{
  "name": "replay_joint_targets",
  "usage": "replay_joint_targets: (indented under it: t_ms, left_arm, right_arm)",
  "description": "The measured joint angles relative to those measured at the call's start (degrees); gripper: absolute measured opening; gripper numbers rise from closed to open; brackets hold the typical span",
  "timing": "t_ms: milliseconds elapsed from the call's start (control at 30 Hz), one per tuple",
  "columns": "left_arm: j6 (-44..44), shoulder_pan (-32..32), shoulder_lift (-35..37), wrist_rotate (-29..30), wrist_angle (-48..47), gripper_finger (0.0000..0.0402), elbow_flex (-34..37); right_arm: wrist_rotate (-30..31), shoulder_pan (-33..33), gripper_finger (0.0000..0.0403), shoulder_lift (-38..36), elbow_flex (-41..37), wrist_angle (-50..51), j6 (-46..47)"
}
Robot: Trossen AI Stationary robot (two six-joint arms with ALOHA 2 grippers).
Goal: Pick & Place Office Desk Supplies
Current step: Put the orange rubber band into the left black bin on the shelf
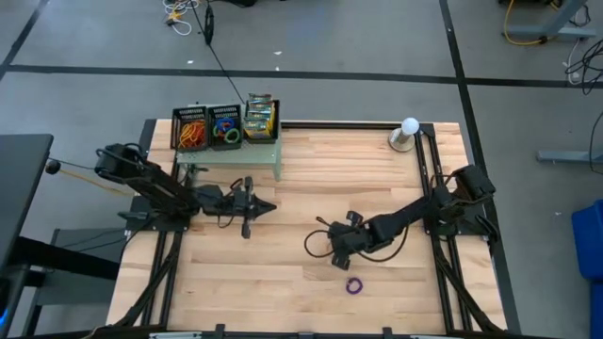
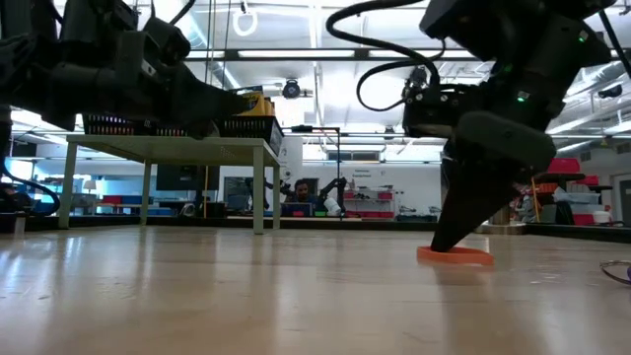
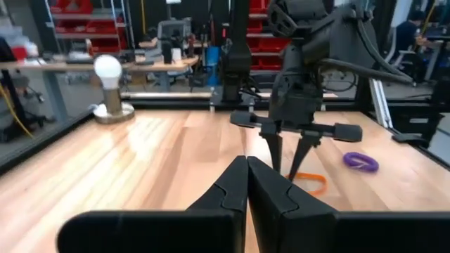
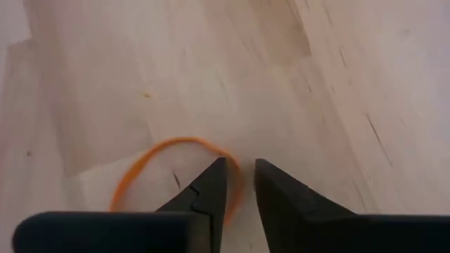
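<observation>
The right gripper [image 4: 239, 179] is pointing down at the table [image 1: 283, 273], fingers slightly spread over an orange band [image 4: 144, 165] lying flat. A purple band [image 1: 354, 285] is lying near. The left gripper [image 3: 246, 186], pressed together, is hovering by the stand [image 1: 236, 151] bearing 3 trays [image 1: 207, 127].

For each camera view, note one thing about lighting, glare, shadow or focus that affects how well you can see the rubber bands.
High view: even light, purple rubber band tiny but distinct. Low view: bright ceiling lights backlight the right gripper into a silhouette over the orange rubber band. Left wrist view: glare on the table. Right wrist view: soft focus, faint shadow beside the band.
</observation>
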State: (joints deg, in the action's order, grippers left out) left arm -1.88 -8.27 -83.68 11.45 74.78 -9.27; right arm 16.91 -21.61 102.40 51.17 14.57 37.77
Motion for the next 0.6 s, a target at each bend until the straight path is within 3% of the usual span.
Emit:
replay_joint_targets:
  t_ms: [300,433,500,600]
  left_arm:
    - [4.3,0.0,0.0,-1.4,-12.5,0.0017,-7.1]
    - [4.7,-0.1,-0.4,4.2,-20.8,0.0019,-10.9]
    - [3.9,-0.1,-1.1,5.8,-20.7,0.0024,-11.2]
    - [5.3,-0.1,-2.0,4.9,-20.2,0.004,-11.3]
  right_arm:
    - [-1.1,0.5,0.0012,-0.1,0.0,-1.1,-5.5]
    - [-0.6,0.4,0.001,-0.1,0.0,-1.2,-6.8]
    - [1.3,0.1,0.0011,-0.1,0.0,-1.4,-6.9]
    - [9.9,-1.0,0.0006,-1.4,-0.1,-2.5,-7.3]
